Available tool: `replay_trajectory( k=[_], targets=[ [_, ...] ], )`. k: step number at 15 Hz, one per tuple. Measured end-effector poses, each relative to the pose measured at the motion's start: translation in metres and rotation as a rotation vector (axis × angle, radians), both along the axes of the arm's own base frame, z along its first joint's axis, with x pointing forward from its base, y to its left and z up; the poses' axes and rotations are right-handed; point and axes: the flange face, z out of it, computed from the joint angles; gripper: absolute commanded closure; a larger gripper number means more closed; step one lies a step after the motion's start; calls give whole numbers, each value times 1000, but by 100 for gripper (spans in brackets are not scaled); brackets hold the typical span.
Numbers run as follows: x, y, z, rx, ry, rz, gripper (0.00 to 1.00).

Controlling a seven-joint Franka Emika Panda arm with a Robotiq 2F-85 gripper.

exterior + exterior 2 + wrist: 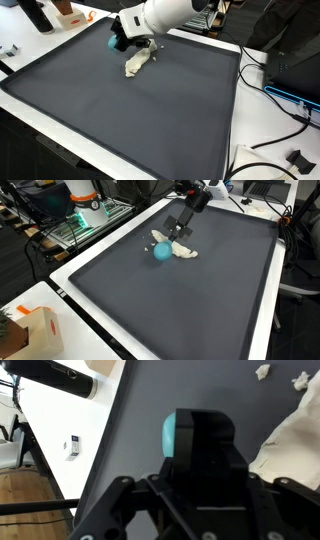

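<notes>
Teal ball (160,251): held at gripper's fingertips above dark mat (200,300), just beside cream dough or clay. Near one mat edge, with white counter (50,140) border beyond. Wide open mat on remaining sides. Ball round, smooth, plain teal. Dough or clay lumpy, pale.

Gripper (176,232): poised just above dough or clay, holding ball. Arm slants down from mat's far edge.

Wrist view: gripper body covers most of ball (170,435). Jaw opening: cannot tell.

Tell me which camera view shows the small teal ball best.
An exterior view: there the small teal ball shows whole above the dark mat, beside the lumpy cream dough or clay. In the other exterior view the black gripper hides part of the ball. The wrist view shows only a teal edge behind the gripper body.
</notes>
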Motion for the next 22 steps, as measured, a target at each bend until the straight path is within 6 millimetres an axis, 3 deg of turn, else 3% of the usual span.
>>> replay_trajectory(
  k=[12, 22],
  targets=[
    [-45, 18, 13, 71, 139, 199, 75],
    [-71, 11, 58, 210, 88, 395, 75]
  ],
)
